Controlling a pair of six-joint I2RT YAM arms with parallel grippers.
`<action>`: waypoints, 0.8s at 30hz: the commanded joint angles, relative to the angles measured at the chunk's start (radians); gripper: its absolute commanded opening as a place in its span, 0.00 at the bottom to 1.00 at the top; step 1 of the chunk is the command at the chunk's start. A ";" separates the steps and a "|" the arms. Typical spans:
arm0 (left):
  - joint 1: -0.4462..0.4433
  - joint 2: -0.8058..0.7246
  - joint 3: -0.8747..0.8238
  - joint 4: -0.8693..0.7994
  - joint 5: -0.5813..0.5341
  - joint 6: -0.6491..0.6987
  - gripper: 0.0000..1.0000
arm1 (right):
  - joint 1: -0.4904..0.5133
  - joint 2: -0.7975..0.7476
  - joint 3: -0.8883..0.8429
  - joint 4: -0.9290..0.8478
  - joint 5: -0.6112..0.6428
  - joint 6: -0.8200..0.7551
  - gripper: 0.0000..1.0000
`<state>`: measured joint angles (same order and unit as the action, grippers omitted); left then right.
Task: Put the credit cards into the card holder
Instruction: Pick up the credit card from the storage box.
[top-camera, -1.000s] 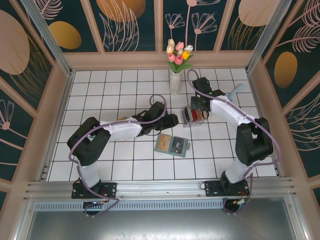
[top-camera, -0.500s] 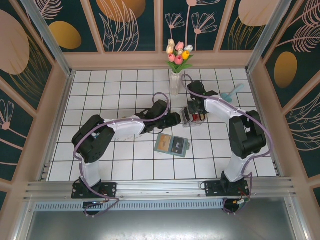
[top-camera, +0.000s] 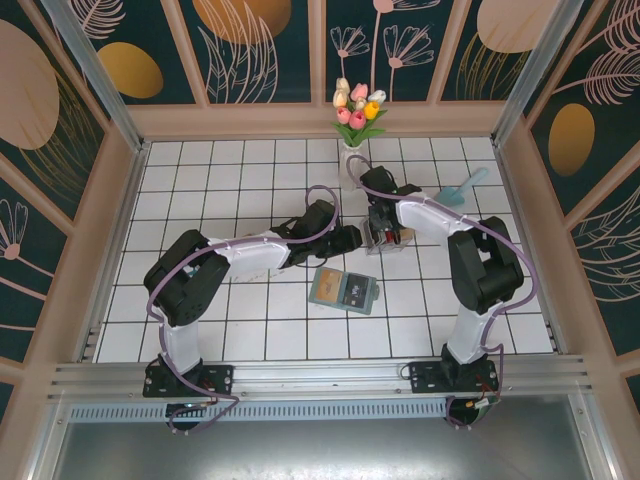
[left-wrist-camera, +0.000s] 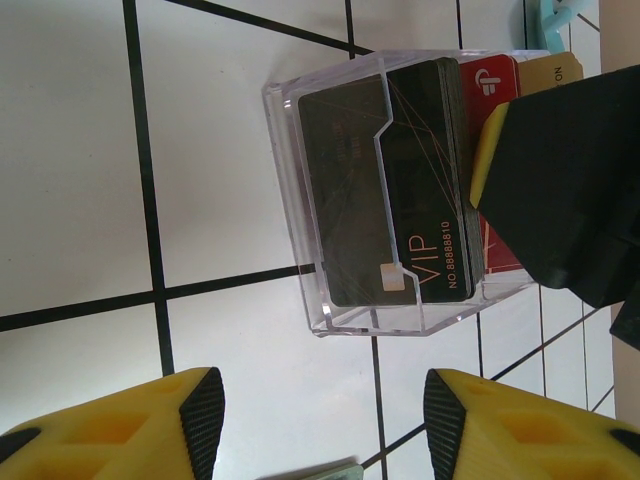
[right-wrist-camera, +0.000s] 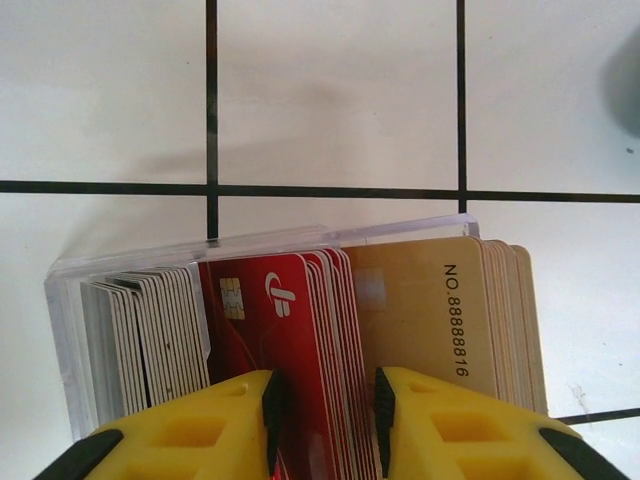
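Observation:
The credit cards stand on edge in a clear plastic box (top-camera: 386, 240): dark grey cards (left-wrist-camera: 400, 200), red cards (right-wrist-camera: 290, 320) and tan cards (right-wrist-camera: 430, 320). My right gripper (right-wrist-camera: 327, 410) reaches down into the box, its pads still open on either side of the red stack. My left gripper (left-wrist-camera: 325, 410) hovers open over bare tile just left of the box, with nothing between its fingers. The card holder (top-camera: 345, 290) lies flat, nearer the arms' bases than the box; its corner (left-wrist-camera: 320, 470) peeks in at the bottom of the left wrist view.
A white vase of tulips (top-camera: 350, 160) stands close behind the box. A teal tool (top-camera: 462, 187) lies at the back right. The white tiled floor (top-camera: 220, 170) is walled on three sides.
My right arm has lowered over the box, and its jaws have narrowed slightly around the red cards. The left arm has barely moved.

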<state>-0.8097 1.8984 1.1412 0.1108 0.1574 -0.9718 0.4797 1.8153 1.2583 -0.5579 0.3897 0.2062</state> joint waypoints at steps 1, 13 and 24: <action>0.008 0.007 0.006 0.001 0.015 0.006 0.58 | 0.006 0.007 0.030 -0.056 0.089 -0.022 0.34; 0.009 -0.002 -0.004 0.009 0.021 -0.002 0.58 | 0.005 -0.030 0.026 -0.068 0.115 -0.020 0.28; 0.007 -0.009 -0.023 0.030 0.028 -0.014 0.58 | 0.006 -0.043 0.030 -0.081 0.137 -0.028 0.28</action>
<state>-0.8097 1.8984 1.1294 0.1177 0.1761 -0.9745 0.4862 1.8027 1.2617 -0.5930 0.4828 0.1886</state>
